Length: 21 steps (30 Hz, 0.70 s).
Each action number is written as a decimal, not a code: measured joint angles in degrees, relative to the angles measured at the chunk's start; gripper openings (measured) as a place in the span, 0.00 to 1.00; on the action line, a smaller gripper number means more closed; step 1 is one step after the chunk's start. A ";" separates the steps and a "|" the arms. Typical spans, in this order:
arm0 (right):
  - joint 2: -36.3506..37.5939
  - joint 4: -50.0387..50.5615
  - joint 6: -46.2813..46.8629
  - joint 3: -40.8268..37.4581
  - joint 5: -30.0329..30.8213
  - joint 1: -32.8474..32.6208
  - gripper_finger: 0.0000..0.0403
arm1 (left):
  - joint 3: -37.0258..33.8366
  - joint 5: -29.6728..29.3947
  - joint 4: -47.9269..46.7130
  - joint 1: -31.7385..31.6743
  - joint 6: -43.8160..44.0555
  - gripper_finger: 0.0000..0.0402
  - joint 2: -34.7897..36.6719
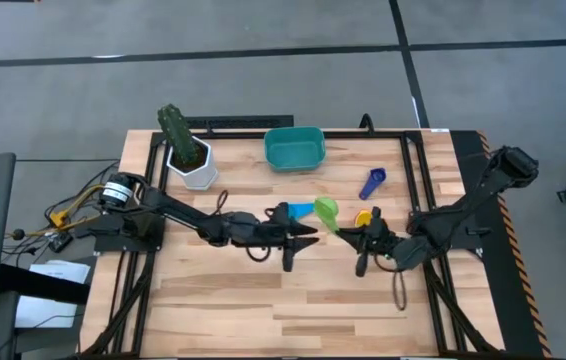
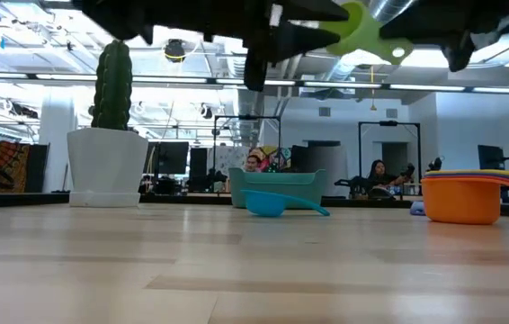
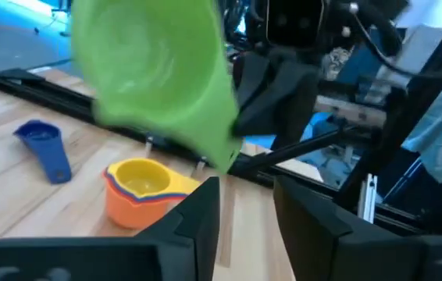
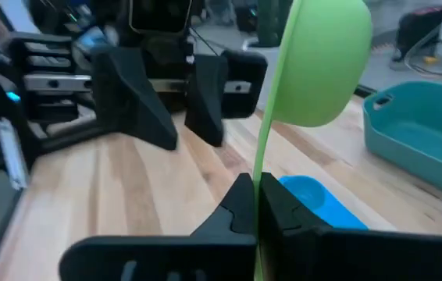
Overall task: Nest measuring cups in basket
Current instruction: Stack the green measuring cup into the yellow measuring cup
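Observation:
My right gripper point(image 4: 256, 191) is shut on a green measuring cup point(image 4: 321, 62), held up over the middle of the table point(image 1: 326, 212). My left gripper point(image 3: 244, 207) stands open just to the cup's left point(image 1: 308, 235), facing its hollow side point(image 3: 158, 70), and touches nothing. On the table rest a light blue cup point(image 2: 268, 202), a dark blue cup point(image 1: 373, 183) and a yellow cup nested in an orange one point(image 3: 139, 191). The teal basket point(image 1: 294, 148) stands at the far middle. My right gripper pinches the green cup's flat handle point(image 4: 260, 156) between its two fingers. The fingers come about level from the table's right. The cup is lifted clear of the table and turned on edge, its bowl beyond the fingertips and its hollow facing my left gripper.
A white pot with a green cactus-like plant point(image 1: 188, 155) stands at the far left of the table. A black frame point(image 1: 413, 170) runs along the table's edges. Bare wood point(image 1: 283, 300) lies toward the near edge.

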<state>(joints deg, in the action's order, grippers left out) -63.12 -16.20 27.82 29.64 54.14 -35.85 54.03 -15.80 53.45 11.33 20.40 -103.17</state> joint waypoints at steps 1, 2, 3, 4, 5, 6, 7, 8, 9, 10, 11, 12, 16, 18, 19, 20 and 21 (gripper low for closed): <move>1.26 -3.28 -1.53 -1.78 -0.84 -0.17 0.01 | -1.01 0.06 1.49 -0.05 0.00 0.27 -0.01; 2.62 -7.14 -3.54 -3.81 -1.97 -0.11 0.01 | -1.75 0.35 3.02 -0.09 -0.56 0.26 -0.13; 3.84 -11.47 -5.18 -5.91 -2.96 0.12 0.01 | -2.11 0.86 4.35 -0.09 -1.40 0.26 -0.16; 4.84 -16.58 -6.82 -8.12 -4.87 0.56 0.01 | -2.09 1.65 5.54 -0.09 -2.19 0.26 -0.16; 5.76 -21.41 -8.66 -10.37 -7.75 1.25 0.01 | -1.90 2.12 5.70 -0.11 -2.93 0.26 -0.04; 6.51 -25.91 -9.89 -12.47 -10.66 2.13 0.01 | -1.61 2.47 5.66 -0.09 -3.80 0.26 -0.01; 6.96 -30.07 -10.53 -14.24 -13.56 3.18 0.01 | -1.34 2.58 5.43 -0.09 -4.83 0.26 -0.01; 7.10 -33.97 -10.99 -15.79 -16.48 4.23 0.01 | -1.03 2.60 5.43 -0.09 -5.86 0.26 -0.03; 7.13 -36.62 -11.20 -17.02 -18.51 5.30 0.01 | -0.54 2.62 5.45 -0.12 -6.64 0.26 -0.05; 7.11 -38.27 -11.18 -17.89 -19.81 6.21 0.01 | 0.05 2.74 5.61 -0.28 -7.13 0.26 -0.05; 7.06 -39.02 -11.14 -18.45 -20.82 6.93 0.01 | 0.58 2.77 5.77 -0.45 -7.27 0.26 -0.05; 6.88 -39.68 -10.78 -18.67 -21.81 7.56 0.01 | 1.11 2.81 5.74 -0.73 -7.30 0.26 -0.05; 5.44 -41.04 -10.80 -18.60 -27.06 10.05 0.01 | 3.37 4.89 3.74 -2.08 -7.54 0.26 -0.05; 4.35 -42.46 -12.13 -17.96 -28.79 10.76 0.01 | 4.03 5.03 3.04 -2.64 -7.48 0.26 -0.05; 3.93 -43.37 -12.88 -17.80 -29.37 10.93 0.01 | 4.21 5.03 2.95 -2.86 -7.44 0.26 -0.05; 3.62 -44.05 -13.63 -17.59 -29.94 11.01 0.01 | 4.30 5.04 3.01 -3.01 -7.33 0.26 -0.05; 3.27 -44.42 -14.45 -17.18 -30.44 11.18 0.01 | 4.34 4.97 3.10 -3.11 -7.27 0.26 -0.05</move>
<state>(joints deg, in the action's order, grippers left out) -59.85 -60.62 13.38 12.46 23.70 -24.67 58.37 -10.83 56.55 8.23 13.13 -103.22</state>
